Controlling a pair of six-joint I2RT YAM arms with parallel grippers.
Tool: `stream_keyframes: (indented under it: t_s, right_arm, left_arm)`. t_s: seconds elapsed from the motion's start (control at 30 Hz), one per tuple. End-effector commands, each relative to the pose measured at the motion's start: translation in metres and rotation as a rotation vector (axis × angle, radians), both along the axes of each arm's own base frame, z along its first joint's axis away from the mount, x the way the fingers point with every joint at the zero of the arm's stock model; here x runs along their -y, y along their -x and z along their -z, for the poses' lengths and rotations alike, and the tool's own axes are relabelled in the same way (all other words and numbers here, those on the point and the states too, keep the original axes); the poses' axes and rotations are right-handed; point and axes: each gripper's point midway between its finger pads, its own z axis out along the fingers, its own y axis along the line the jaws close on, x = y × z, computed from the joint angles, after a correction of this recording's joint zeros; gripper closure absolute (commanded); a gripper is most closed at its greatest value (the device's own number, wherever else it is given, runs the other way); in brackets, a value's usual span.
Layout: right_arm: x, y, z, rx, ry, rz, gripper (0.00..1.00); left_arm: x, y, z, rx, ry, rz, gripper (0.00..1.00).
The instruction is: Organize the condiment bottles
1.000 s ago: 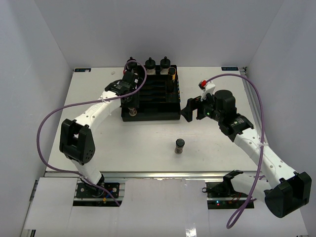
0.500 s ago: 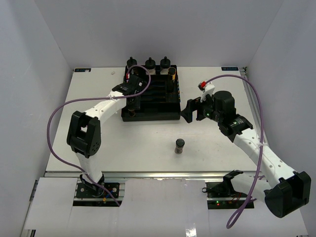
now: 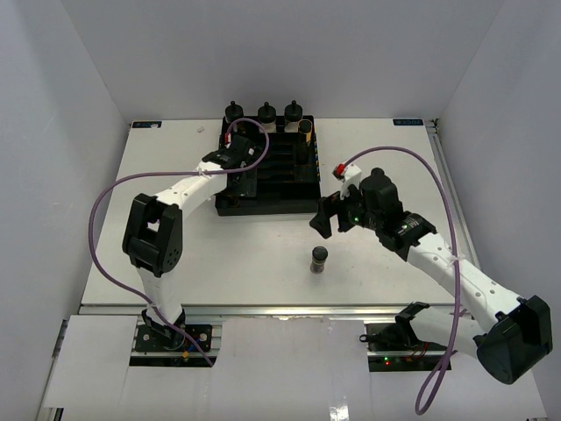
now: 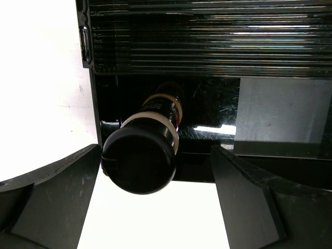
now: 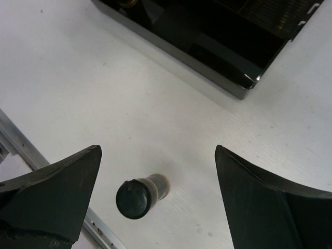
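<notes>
Three squat clear knob-capped bottles [image 3: 265,112], three slim dark jars [image 3: 304,129], one lone jar [image 3: 319,260] on the white bench [image 3: 175,237]. Left claw [image 4: 155,151] and right claw [image 5: 158,150] spread.

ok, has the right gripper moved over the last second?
Yes. The right gripper has drawn away from the near right corner of the black tray, toward the near edge and leftward. It now sits open, just behind the lone spice jar.

Blk tray [image 3: 267,208], dark jar [image 3: 319,260] w/ blk lid, white table [image 3: 210,254]
</notes>
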Motion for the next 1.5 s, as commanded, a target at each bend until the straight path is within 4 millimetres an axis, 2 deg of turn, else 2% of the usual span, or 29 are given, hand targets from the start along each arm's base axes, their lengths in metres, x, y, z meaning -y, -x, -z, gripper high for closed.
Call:
stream_keyframes:
  t_s: [0.0, 0.07, 0.13, 0.23, 0.33, 0.47, 0.67, 0.77, 0.83, 0.93, 1.07, 1.17, 1.2, 1.3, 1.37, 1.47]
  right_arm:
    - [-0.008, 0.009, -0.001, 0.014, 0.061, -0.024, 0.04]
    - [-0.01, 0.018, 0.011, -0.004, 0.108, -0.027, 0.04]
    - [-0.01, 0.027, 0.027, -0.038, 0.166, -0.031, 0.05]
    - [-0.008, 0.032, 0.04, -0.07, 0.217, -0.023, 0.06]
    - [-0.005, 0.039, 0.053, -0.098, 0.27, -0.007, 0.07]
    - [-0.009, 0.049, 0.066, -0.133, 0.296, -0.027, 0.1]
    - [-0.007, 0.057, 0.09, -0.184, 0.367, -0.011, 0.18]
    - [-0.006, 0.058, 0.097, -0.201, 0.384, 0.001, 0.26]
    - [-0.002, 0.058, 0.1, -0.211, 0.402, 0.019, 0.33]
    - [0.002, 0.058, 0.103, -0.221, 0.426, 0.037, 0.38]
    - [-0.001, 0.054, 0.1, -0.22, 0.436, 0.037, 0.55]
    - [-0.009, 0.047, 0.09, -0.212, 0.442, 0.03, 0.85]
    - [-0.012, 0.044, 0.085, -0.207, 0.44, 0.027, 0.92]
    - [-0.024, 0.029, 0.064, -0.157, 0.434, 0.025, 0.92]
    - [-0.036, 0.014, 0.034, -0.104, 0.405, 0.033, 0.92]
    - [-0.05, -0.005, 0.014, -0.06, 0.417, 0.039, 0.92]
  left_arm:
    - [0.01, -0.007, -0.045, 0.078, 0.069, 0.015, 0.02]
    - [0.012, -0.003, -0.056, 0.088, 0.093, 0.022, 0.02]
    - [0.015, 0.0, -0.077, 0.117, 0.131, 0.035, 0.02]
    - [0.016, 0.009, -0.107, 0.165, 0.184, 0.049, 0.02]
    - [0.014, 0.024, -0.148, 0.246, 0.242, 0.063, 0.02]
    - [0.004, 0.042, -0.177, 0.298, 0.262, 0.059, 0.02]
    - [-0.009, 0.066, -0.181, 0.329, 0.291, 0.052, 0.02]
    - [-0.015, 0.073, -0.179, 0.336, 0.293, 0.033, 0.02]
    - [-0.018, 0.079, -0.186, 0.359, 0.308, 0.03, 0.02]
    - [-0.022, 0.085, -0.197, 0.391, 0.323, 0.026, 0.02]
    - [-0.026, 0.09, -0.209, 0.426, 0.334, 0.021, 0.02]
    - [-0.027, 0.095, -0.217, 0.449, 0.353, 0.029, 0.02]
    - [-0.027, 0.098, -0.22, 0.458, 0.36, 0.035, 0.02]
    - [-0.021, 0.107, -0.226, 0.469, 0.391, 0.094, 0.02]
    - [-0.019, 0.113, -0.226, 0.474, 0.407, 0.12, 0.02]
    - [-0.015, 0.12, -0.227, 0.477, 0.436, 0.154, 0.02]
